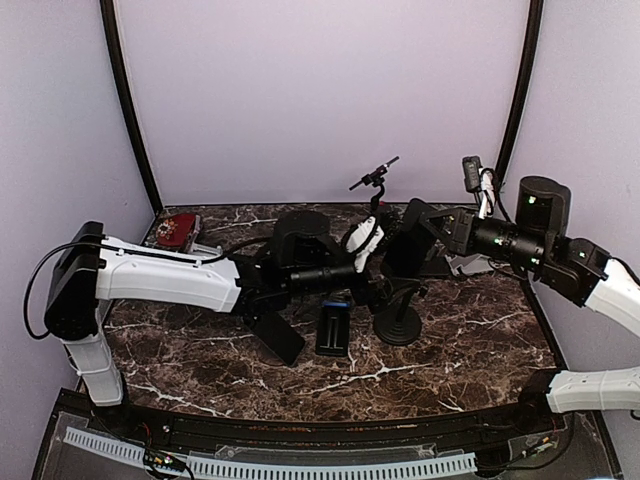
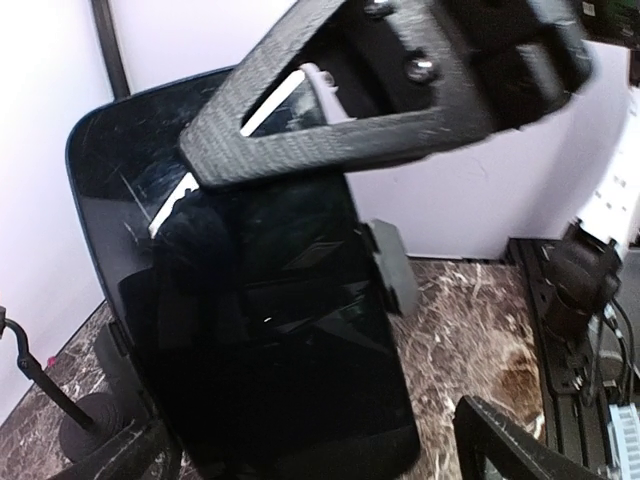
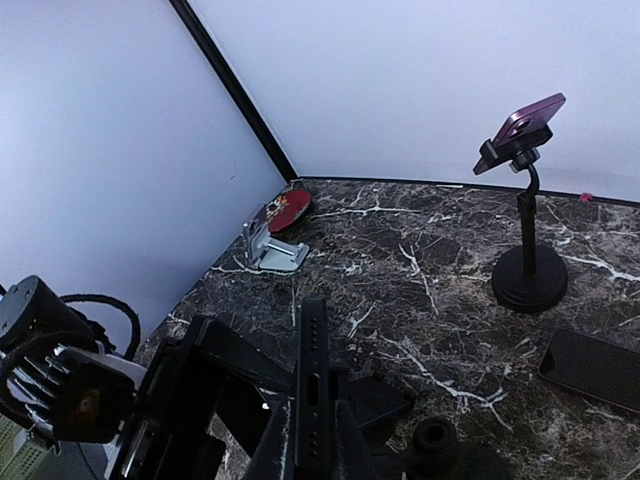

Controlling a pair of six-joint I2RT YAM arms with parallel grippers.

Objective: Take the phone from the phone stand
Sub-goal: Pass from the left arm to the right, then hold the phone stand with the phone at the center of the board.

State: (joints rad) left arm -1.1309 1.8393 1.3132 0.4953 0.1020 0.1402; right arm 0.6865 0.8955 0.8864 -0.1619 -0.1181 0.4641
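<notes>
A black phone (image 2: 270,330) stands upright and fills the left wrist view. Grey clamp tabs (image 2: 396,268) lie against its side edge; I cannot tell whether the clamp still grips it. My right gripper (image 3: 312,405) is shut on the phone's (image 3: 312,360) thin edge, and one of its fingers (image 2: 380,110) crosses the phone's top. My left gripper (image 2: 315,450) is open, its fingers (image 2: 505,445) standing wide on either side of the phone's lower part. From above, the phone stand's round base (image 1: 398,325) sits just below where the left gripper (image 1: 375,285) and right gripper (image 1: 418,238) meet.
A second stand (image 3: 528,275) near the back wall carries a purple phone (image 3: 522,122). Another dark phone (image 3: 590,365) lies flat beside it. A dark slab (image 1: 275,335) and a blue-black device (image 1: 334,325) lie front of centre. A silver stand (image 3: 272,250) and a red object (image 3: 288,208) occupy the back left corner.
</notes>
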